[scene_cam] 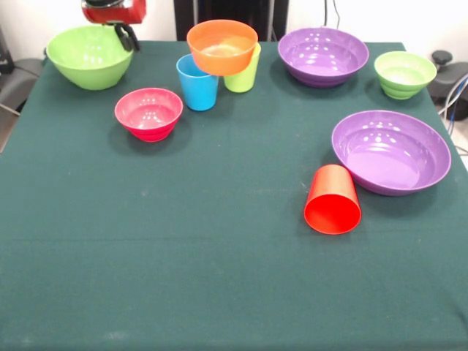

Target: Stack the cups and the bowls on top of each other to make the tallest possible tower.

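Green tablecloth (219, 278), unmarked cups (197, 84), bowls (391, 150)

Bright, even light; glossy highlights

A glossy red, rounded robot arm housing (113, 11) is showing at the frame's upper left. Black curved gripper parts (128, 36) are hanging beneath it.
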Tool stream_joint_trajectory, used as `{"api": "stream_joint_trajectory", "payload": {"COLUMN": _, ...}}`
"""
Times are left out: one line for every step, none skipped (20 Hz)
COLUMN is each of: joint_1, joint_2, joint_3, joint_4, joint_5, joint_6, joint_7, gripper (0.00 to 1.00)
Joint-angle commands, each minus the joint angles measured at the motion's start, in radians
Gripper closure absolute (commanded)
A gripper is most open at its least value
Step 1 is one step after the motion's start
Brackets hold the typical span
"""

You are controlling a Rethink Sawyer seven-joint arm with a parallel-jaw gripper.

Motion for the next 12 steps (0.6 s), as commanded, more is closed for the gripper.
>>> {"api": "stream_joint_trajectory", "payload": {"joint_1": 0.019, "joint_2": 0.006, "joint_3": 0.04, "joint_4": 0.081, "joint_5": 0.043, "joint_6": 0.083, "joint_7": -0.089, "gripper": 1.0}}
{"api": "stream_joint_trajectory", "payload": {"joint_1": 0.019, "joint_2": 0.005, "joint_3": 0.039, "joint_4": 0.087, "joint_5": 0.047, "joint_6": 0.083, "joint_7": -0.085, "gripper": 1.0}}
{"api": "stream_joint_trajectory", "payload": {"joint_1": 0.02, "joint_2": 0.0, "joint_3": 0.039, "joint_4": 0.094, "joint_5": 0.05, "joint_6": 0.082, "joint_7": -0.081, "gripper": 1.0}}
{"api": "stream_joint_trajectory", "payload": {"joint_1": 0.019, "joint_2": -0.009, "joint_3": 0.042, "joint_4": 0.1, "joint_5": 0.055, "joint_6": 0.084, "joint_7": -0.079, "gripper": 1.0}}
{"api": "stream_joint_trajectory", "payload": {"joint_1": 0.024, "joint_2": -0.011, "joint_3": 0.041, "joint_4": 0.098, "joint_5": 0.057, "joint_6": 0.083, "joint_7": -0.075, "gripper": 1.0}}
{"api": "stream_joint_trajectory", "payload": {"joint_1": 0.027, "joint_2": -0.01, "joint_3": 0.039, "joint_4": 0.099, "joint_5": 0.054, "joint_6": 0.075, "joint_7": -0.07, "gripper": 1.0}}
{"api": "stream_joint_trajectory", "payload": {"joint_1": 0.03, "joint_2": -0.005, "joint_3": 0.035, "joint_4": 0.096, "joint_5": 0.05, "joint_6": 0.066, "joint_7": -0.066, "gripper": 1.0}}
{"api": "stream_joint_trajectory", "payload": {"joint_1": 0.036, "joint_2": 0.012, "joint_3": 0.031, "joint_4": 0.079, "joint_5": 0.044, "joint_6": 0.063, "joint_7": -0.065, "gripper": 1.0}}
{"api": "stream_joint_trajectory", "payload": {"joint_1": 0.039, "joint_2": 0.023, "joint_3": 0.028, "joint_4": 0.071, "joint_5": 0.039, "joint_6": 0.058, "joint_7": -0.065, "gripper": 1.0}}
{"api": "stream_joint_trajectory", "payload": {"joint_1": 0.042, "joint_2": 0.031, "joint_3": 0.025, "joint_4": 0.066, "joint_5": 0.035, "joint_6": 0.053, "joint_7": -0.064, "gripper": 1.0}}
{"api": "stream_joint_trajectory", "payload": {"joint_1": 0.043, "joint_2": 0.037, "joint_3": 0.022, "joint_4": 0.064, "joint_5": 0.031, "joint_6": 0.047, "joint_7": -0.061, "gripper": 1.0}}
{"api": "stream_joint_trajectory", "payload": {"joint_1": 0.045, "joint_2": 0.042, "joint_3": 0.019, "joint_4": 0.062, "joint_5": 0.026, "joint_6": 0.04, "joint_7": -0.058, "gripper": 1.0}}
